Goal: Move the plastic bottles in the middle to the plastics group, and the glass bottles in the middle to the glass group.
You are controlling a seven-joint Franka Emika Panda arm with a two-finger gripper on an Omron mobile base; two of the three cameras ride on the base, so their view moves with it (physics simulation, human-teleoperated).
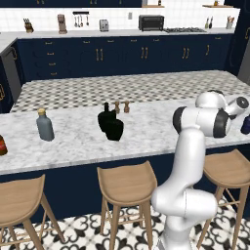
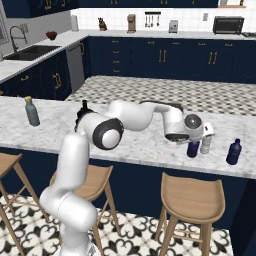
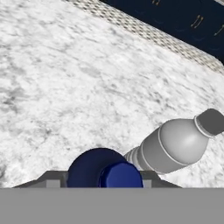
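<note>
My gripper [image 2: 193, 144] reaches down at the right end of the marble counter [image 2: 140, 142], shut on the small navy plastic bottle [image 2: 193, 149]. In the hand view its rounded cap [image 3: 120, 176] sits between my finger tips [image 3: 52, 180]. The bottle is upright, with its base at or just above the counter. Right beside it is the plastics group: a silver-grey bottle [image 2: 205, 144] [image 3: 175, 142] and a dark blue bottle [image 2: 233, 152]. Two squat black glass bottles [image 1: 106, 119] [image 1: 115, 130] stand mid-counter. The glass group is far left: a grey bottle with tan cap [image 1: 45, 125] and a reddish-brown bottle [image 1: 2, 145].
Two tiny brown shakers [image 1: 122, 106] stand behind the black bottles. Wooden stools [image 1: 127, 183] line the counter's near side. My arm [image 2: 135, 117] stretches across the counter's middle towards the right end.
</note>
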